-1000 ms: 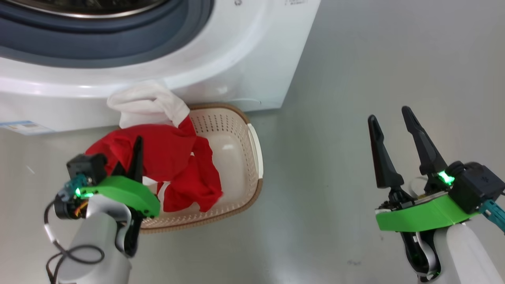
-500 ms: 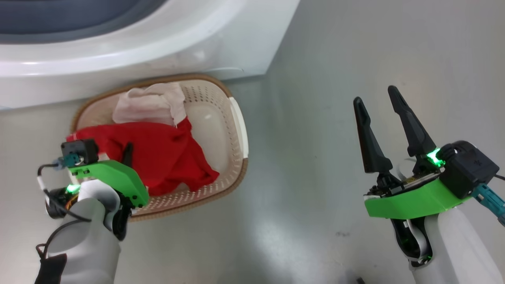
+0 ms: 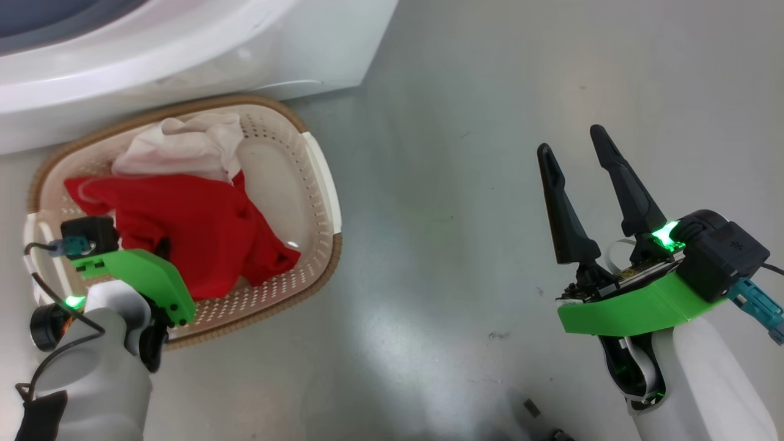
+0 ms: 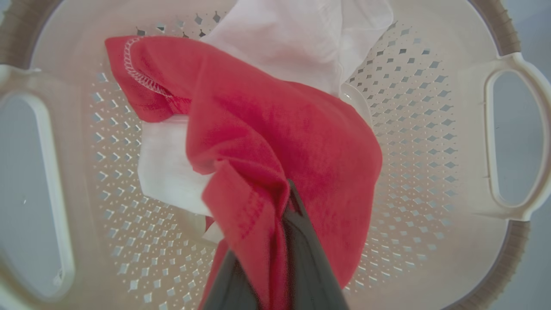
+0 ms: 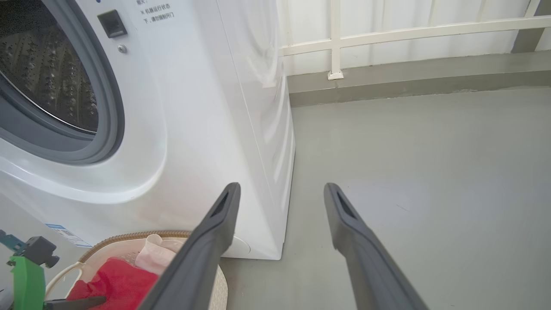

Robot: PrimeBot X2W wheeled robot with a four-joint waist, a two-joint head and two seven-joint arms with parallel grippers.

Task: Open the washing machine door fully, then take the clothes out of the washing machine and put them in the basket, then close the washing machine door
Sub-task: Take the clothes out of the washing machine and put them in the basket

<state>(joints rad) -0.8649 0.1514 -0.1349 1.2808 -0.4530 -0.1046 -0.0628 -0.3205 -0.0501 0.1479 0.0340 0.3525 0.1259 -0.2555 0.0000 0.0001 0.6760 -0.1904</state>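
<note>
A smooth grey floor [image 3: 459,153] is shown from above, and a pale railing [image 5: 387,36] is seen at its far edge in the right wrist view. A white washing machine [image 3: 184,43] is set along the top left of the head view, with its perforated steel drum [image 5: 47,77] visible inside a grey gasket in the right wrist view. A cream perforated basket [image 3: 323,184] with a brown rim is placed on the floor just beside the machine's front, near its corner. The clothes [image 4: 275,129] are gathered inside the basket: a red piece [image 3: 202,226] is draped across the middle, and a white piece [image 3: 177,147] is bunched at the side nearest the machine. The left tool [image 4: 286,206] is held low inside the basket, its fingers closed narrowly on a fold of the red piece. The right tool [image 3: 570,139] is held above bare floor, well apart from the basket, its fingers spread wide and empty.
</note>
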